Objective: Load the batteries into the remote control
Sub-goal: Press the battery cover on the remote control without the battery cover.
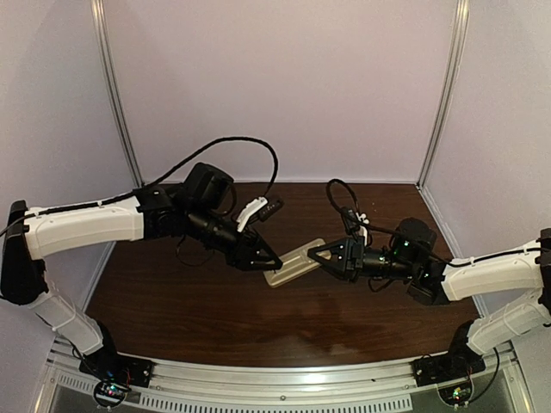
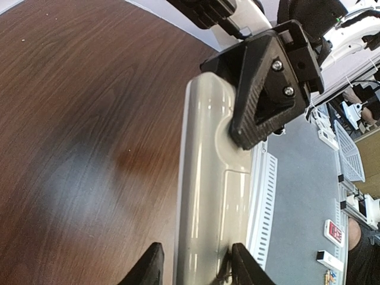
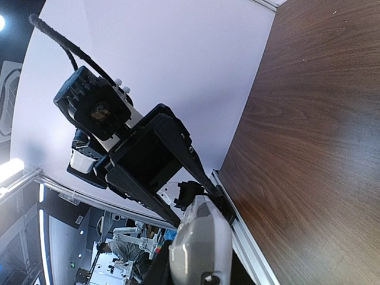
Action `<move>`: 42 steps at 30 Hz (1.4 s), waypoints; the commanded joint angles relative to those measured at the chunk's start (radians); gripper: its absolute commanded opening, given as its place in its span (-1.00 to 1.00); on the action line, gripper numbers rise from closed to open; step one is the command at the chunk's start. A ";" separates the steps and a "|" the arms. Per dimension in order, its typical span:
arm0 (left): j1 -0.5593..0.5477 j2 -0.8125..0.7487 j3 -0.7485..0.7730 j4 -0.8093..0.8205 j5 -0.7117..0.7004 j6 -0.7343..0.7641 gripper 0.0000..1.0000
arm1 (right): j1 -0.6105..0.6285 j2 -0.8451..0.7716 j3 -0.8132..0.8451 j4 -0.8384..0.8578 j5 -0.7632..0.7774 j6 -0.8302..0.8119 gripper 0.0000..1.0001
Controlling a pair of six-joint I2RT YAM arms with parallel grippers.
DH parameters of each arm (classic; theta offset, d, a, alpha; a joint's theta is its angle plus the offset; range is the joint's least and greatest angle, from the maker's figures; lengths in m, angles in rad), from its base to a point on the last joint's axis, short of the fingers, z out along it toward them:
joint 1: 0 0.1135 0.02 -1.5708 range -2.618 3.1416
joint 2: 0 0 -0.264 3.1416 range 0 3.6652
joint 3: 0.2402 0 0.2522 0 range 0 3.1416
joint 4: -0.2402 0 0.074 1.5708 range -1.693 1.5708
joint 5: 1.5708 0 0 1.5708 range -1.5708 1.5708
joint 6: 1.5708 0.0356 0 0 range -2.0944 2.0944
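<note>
Evidently the remote control (image 1: 294, 262) hangs between both arms above the desk (image 1: 215, 318) so its battery cover can be reached: the right jaws clamp one end, the left jaws straddle the other, not quite pinching; its glossy grey-beige back shows a cover seam

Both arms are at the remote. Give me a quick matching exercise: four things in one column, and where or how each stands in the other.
Things:
1. light grey-beige plastic remote control
2. left gripper
3. right gripper
4. dark brown wooden table

States:
A. shut on one end of the remote
B. lying under both arms
C. jaws astride the remote, with a gap on one side
D. bridging the two grippers

Pairs: 1-D, 2-C, 3-A, 4-B
</note>
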 commanded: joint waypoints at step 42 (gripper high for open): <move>-0.061 0.024 0.039 -0.226 -0.256 0.170 -0.03 | -0.028 -0.048 0.028 0.119 -0.061 0.031 -1.00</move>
